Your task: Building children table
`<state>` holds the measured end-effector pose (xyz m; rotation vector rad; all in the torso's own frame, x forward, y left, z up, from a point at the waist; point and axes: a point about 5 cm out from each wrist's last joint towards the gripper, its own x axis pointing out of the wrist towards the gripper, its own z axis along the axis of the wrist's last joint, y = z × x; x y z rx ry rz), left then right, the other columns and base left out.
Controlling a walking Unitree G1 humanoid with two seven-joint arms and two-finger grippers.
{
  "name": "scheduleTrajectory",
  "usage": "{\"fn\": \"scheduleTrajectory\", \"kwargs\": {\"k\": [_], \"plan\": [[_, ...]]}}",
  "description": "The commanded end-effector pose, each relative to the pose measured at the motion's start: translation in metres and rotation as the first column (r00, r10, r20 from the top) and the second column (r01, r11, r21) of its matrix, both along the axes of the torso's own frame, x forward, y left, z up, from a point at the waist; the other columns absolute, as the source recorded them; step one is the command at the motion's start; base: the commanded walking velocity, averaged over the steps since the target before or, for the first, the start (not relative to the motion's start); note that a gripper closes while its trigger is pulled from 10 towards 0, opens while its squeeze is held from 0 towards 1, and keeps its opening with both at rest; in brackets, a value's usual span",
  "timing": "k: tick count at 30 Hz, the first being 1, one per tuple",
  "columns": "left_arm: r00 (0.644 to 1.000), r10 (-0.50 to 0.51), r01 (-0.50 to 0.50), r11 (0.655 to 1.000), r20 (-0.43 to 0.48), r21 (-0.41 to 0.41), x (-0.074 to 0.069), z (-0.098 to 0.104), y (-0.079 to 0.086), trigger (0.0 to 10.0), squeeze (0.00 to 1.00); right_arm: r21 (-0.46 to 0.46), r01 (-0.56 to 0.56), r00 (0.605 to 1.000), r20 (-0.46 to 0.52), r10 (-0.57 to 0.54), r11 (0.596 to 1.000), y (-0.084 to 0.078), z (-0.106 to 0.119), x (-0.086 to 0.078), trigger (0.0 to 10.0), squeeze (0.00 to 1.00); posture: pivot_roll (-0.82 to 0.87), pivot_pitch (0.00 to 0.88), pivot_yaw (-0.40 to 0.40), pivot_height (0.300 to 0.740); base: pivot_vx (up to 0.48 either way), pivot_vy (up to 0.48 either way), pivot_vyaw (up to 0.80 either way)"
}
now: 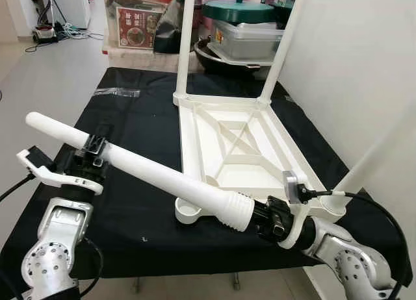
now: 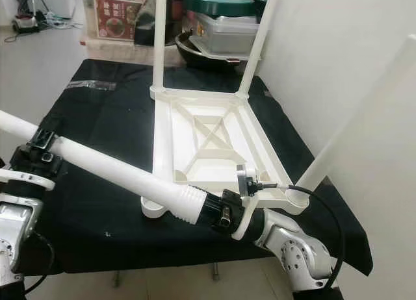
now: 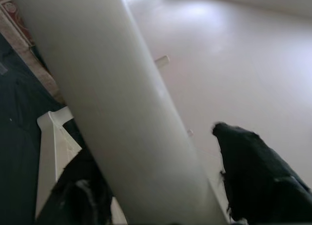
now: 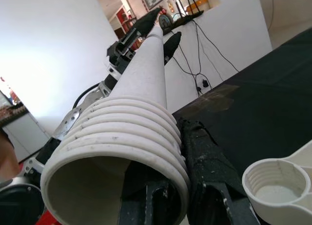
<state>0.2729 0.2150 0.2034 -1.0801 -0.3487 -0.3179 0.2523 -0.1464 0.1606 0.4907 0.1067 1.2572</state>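
Two grippers share one long white table leg (image 1: 140, 165), which is held in the air at a slant above the black-covered table (image 1: 130, 125). The left gripper (image 1: 91, 154) is clamped around the leg's plain shaft near its smooth closed end, with a black finger (image 3: 258, 181) on either side of the tube in the left wrist view. The right gripper (image 1: 273, 217) is closed on the leg's wider, ribbed, open end; in the right wrist view one black finger sits inside the open end and the other outside against the threaded ridges. That ribbed end hovers just beside an empty round threaded socket (image 1: 188, 212) at the near left corner of the white tabletop (image 1: 244, 147), but is not seated in it.

The tabletop lies upside down on the black cloth, its cross-braced underside facing up. Two legs already stand upright in the far corners: one far left leg (image 1: 185, 43) and one far right leg (image 1: 283, 47). A third leg (image 1: 383, 144) rises from the near right corner socket, just past the right arm. Beyond the table sit a dark wok (image 1: 224, 58), a clear container (image 1: 250, 37) with a green lid (image 1: 239, 11), and a plastic storage bin (image 1: 136, 17) on the floor.
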Motion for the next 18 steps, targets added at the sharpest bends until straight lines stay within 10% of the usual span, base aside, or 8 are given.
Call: {"fn": "scheduleTrajectory", "kwargs": {"k": [1, 11, 12, 13, 14, 18], "plan": [[1.0, -0.02, 0.02, 1.0, 0.02, 0.003, 0.0, 0.001, -0.005, 0.0, 0.0, -0.021, -0.071, 0.997, -0.001, 0.071, 0.997, 0.006, 0.0, -0.004, 0.0, 0.0, 0.09, 0.0, -0.132, 0.74, 0.0, 0.0, 0.0], [0.999, 0.022, -0.021, 1.0, 0.04, -0.021, -0.002, 0.006, -0.001, 0.0, 0.0, -0.096, 0.016, 1.0, 0.003, -0.016, 0.995, 0.003, -0.004, 0.005, 1.0, 0.0, 0.08, 0.0, -0.133, 0.74, 0.0, 0.0, 0.0], [0.999, 0.022, -0.021, 1.0, 0.046, -0.021, -0.003, 0.007, 0.0, 0.0, 0.0, -0.125, 0.043, 0.999, 0.0, -0.044, 0.991, 0.002, -0.007, 0.007, 10.0, 0.0, 0.08, 0.0, -0.133, 0.74, 0.0, 0.0, 0.0], [0.998, 0.024, -0.023, 1.0, 0.051, -0.018, -0.003, 0.009, 0.0, 0.0, 0.0, -0.161, 0.074, 0.997, -0.008, -0.076, 0.984, 0.001, -0.012, 0.009, 10.0, 0.0, 0.08, 0.0, -0.133, 0.74, 0.0, 0.0, 0.0], [0.998, 0.027, -0.026, 1.0, 0.05, -0.018, -0.003, 0.01, 0.0, 0.0, 0.0, -0.169, 0.104, 0.994, -0.011, -0.108, 0.98, 0.0, -0.014, 0.012, 10.0, 0.86, 0.08, 0.0, -0.133, 0.74, 0.0, 0.0, 0.0], [0.998, 0.037, -0.036, 0.999, 0.051, -0.022, -0.002, 0.011, 0.0, 0.0, 0.0, -0.173, 0.179, 0.982, -0.025, -0.186, 0.968, -0.005, -0.018, 0.019, 10.0, 1.0, 0.08, 0.0, -0.135, 0.74, 0.0, 0.0, 0.0]]}}
